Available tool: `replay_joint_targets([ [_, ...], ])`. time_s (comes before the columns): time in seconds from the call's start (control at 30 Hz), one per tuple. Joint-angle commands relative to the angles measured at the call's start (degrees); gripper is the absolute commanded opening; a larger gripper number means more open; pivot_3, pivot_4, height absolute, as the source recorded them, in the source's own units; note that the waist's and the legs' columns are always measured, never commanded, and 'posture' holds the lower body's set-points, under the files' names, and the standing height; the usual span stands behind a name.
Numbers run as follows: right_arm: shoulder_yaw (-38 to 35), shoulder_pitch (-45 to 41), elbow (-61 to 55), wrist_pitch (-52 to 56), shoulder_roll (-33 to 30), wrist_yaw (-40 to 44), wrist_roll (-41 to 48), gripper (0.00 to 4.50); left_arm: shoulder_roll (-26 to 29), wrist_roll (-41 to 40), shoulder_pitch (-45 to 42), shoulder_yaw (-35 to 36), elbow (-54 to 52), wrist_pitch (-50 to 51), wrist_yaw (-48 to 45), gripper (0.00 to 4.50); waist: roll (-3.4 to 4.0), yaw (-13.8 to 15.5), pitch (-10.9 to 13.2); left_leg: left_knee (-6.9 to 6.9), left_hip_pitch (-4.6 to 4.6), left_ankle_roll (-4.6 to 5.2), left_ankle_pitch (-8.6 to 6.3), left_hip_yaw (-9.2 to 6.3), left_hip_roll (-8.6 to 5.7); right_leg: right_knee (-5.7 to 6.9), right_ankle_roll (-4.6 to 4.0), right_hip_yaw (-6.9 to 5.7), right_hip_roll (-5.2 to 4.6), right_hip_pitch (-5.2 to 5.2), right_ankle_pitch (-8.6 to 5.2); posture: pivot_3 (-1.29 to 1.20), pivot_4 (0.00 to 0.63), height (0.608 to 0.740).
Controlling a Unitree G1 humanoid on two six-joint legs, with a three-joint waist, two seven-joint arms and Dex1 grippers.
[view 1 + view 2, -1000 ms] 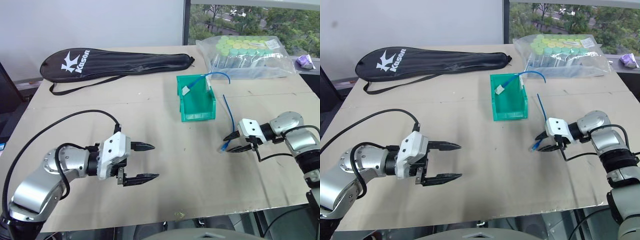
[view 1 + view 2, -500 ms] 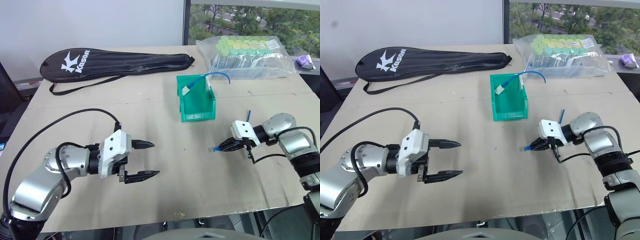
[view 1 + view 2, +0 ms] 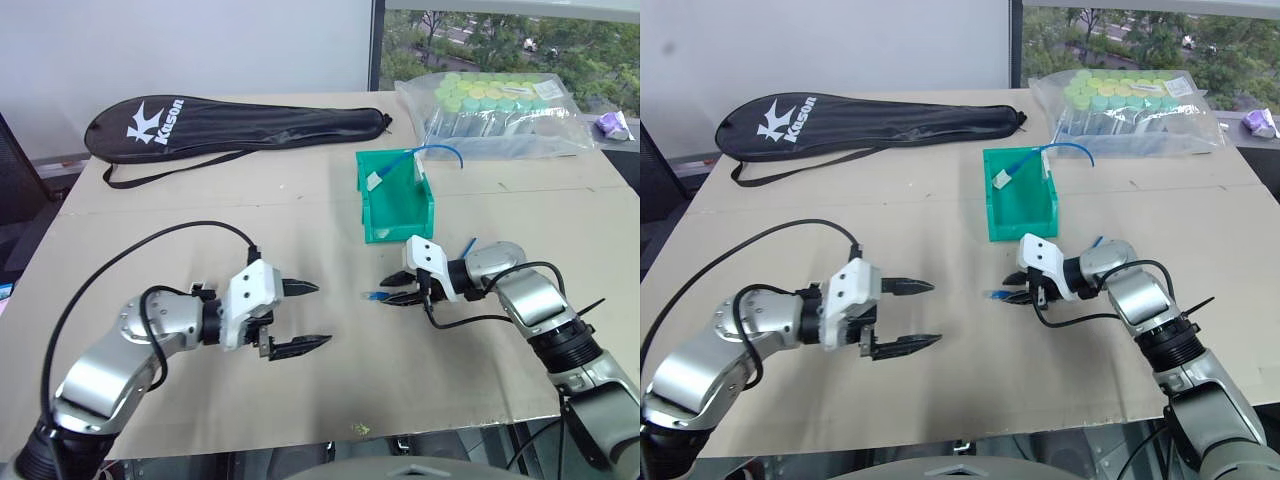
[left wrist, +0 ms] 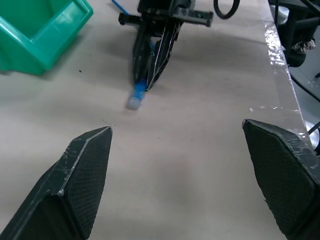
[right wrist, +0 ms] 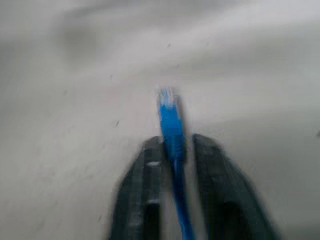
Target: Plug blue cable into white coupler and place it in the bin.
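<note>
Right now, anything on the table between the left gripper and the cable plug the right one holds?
Nothing: bare tabletop lies between the open left gripper and the blue cable pinched in the right gripper, seen in the left wrist view.

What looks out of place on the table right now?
One oddity: the green bin already holds a white coupler with a blue lead trailing over its rim, while the right gripper grips another blue cable by its plug end.

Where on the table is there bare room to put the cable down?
Bare tabletop lies along the near edge, and in the stretch between the racket cover and the left end effector. It is crowded around the bin, the bag of tubes and the right end effector, shut on the blue cable.
</note>
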Motion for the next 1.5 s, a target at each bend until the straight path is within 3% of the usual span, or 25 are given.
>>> replay_joint_targets([
  [0.03,-7.26,2.04,-7.44,3.36,-2.12,-0.02,7.10,2.71,0.10,7.24,-3.73,-5.45,2.45,1.52,3.08,4.28,0.00,0.40,0.00,0.00,-0.01,0.00,0.00,-0.02,-0.02,0.00,0.01,-0.01,0.00,0.00,0.01,0.00,0.150,0.740],
  [0.13,-14.23,9.36,-14.04,4.76,-5.25,-0.32,12.97,4.06,-2.66,12.66,-8.48,-11.40,5.57,0.73,4.56,4.28,-0.02,0.86,-0.01,-0.01,-0.04,0.01,-0.01,-0.07,-0.17,-0.02,0.21,-0.04,0.01,0.00,0.12,0.00,0.150,0.740],
  [0.3,-22.79,23.09,-19.92,-0.09,-4.35,-4.28,17.87,4.06,-8.27,16.03,-13.58,-17.84,9.76,0.54,4.08,4.28,-0.13,1.41,-0.07,0.00,-0.14,0.01,-0.01,-0.20,-0.26,-0.09,0.23,-0.15,-0.01,0.07,0.11,0.00,0.150,0.740],
  [0.5,-27.53,37.81,-21.62,-7.51,-4.82,-5.52,17.96,4.06,-13.31,18.19,-18.95,-21.62,18.85,-2.13,1.14,4.28,-0.11,1.19,-0.10,0.02,0.01,0.03,0.00,-0.27,-0.25,0.04,0.24,-0.05,0.09,0.10,0.11,0.00,0.150,0.740],
  [0.73,-28.40,43.72,-22.70,-12.03,-3.98,-10.16,17.43,4.06,-17.26,19.86,-23.69,-22.88,27.29,-5.70,-2.69,4.28,-0.09,1.32,-0.15,0.46,0.01,0.03,0.01,-0.42,-0.27,0.11,0.07,-0.13,0.06,0.31,0.01,0.00,0.150,0.740],
  [0.83,-28.28,44.24,-23.02,-12.80,-3.69,-12.09,17.27,4.19,-18.41,20.69,-24.28,-23.18,29.28,-6.84,-3.71,3.46,-0.10,1.41,-0.16,0.56,-0.02,0.04,0.00,-0.45,-0.27,0.11,0.09,-0.12,0.04,0.33,0.03,0.00,0.150,0.740],
  [0.93,-28.02,44.65,-22.99,-13.62,-3.64,-13.48,17.07,4.19,-19.55,20.53,-24.36,-22.98,30.13,-6.77,-4.31,2.01,-0.11,1.41,-0.17,0.59,-0.07,0.06,-0.01,-0.52,-0.28,0.11,0.09,-0.13,0.04,0.35,0.03,0.00,0.150,0.740],
  [1.1,-27.05,45.19,-22.83,-14.55,-3.82,-14.42,16.70,4.19,-20.33,20.85,-24.07,-22.87,30.91,-8.40,-5.08,0.07,-0.11,1.38,-0.17,0.58,-0.10,0.08,-0.03,-0.55,-0.28,0.10,0.10,-0.15,0.06,0.34,0.02,0.00,0.150,0.740],
  [1.33,-26.06,45.57,-22.97,-12.35,-3.21,-14.89,19.55,4.19,-21.90,19.34,-22.80,-20.94,30.41,-10.19,-4.89,0.07,-0.11,1.38,-0.17,0.59,-0.10,0.09,-0.03,-0.57,-0.27,0.11,0.10,-0.16,0.05,0.35,0.02,0.00,0.150,0.740],
  [1.4,-26.35,46.03,-24.34,-7.55,-2.17,-15.97,24.62,4.19,-22.97,16.24,-22.17,-19.02,28.97,-7.17,-4.71,0.07,-0.11,1.38,-0.17,0.59,-0.10,0.09,-0.03,-0.59,-0.25,0.11,0.10,-0.17,0.05,0.35,0.02,0.00,0.150,0.740],
  [1.5,-27.13,46.88,-27.38,3.77,-1.30,-18.62,37.04,4.19,-26.12,5.55,-21.76,-13.65,24.27,5.08,-3.60,0.07,-0.12,1.31,-0.16,0.59,-0.16,0.09,-0.03,-0.63,-0.06,0.12,0.10,-0.22,0.03,0.33,0.03,0.00,0.150,0.740],
])
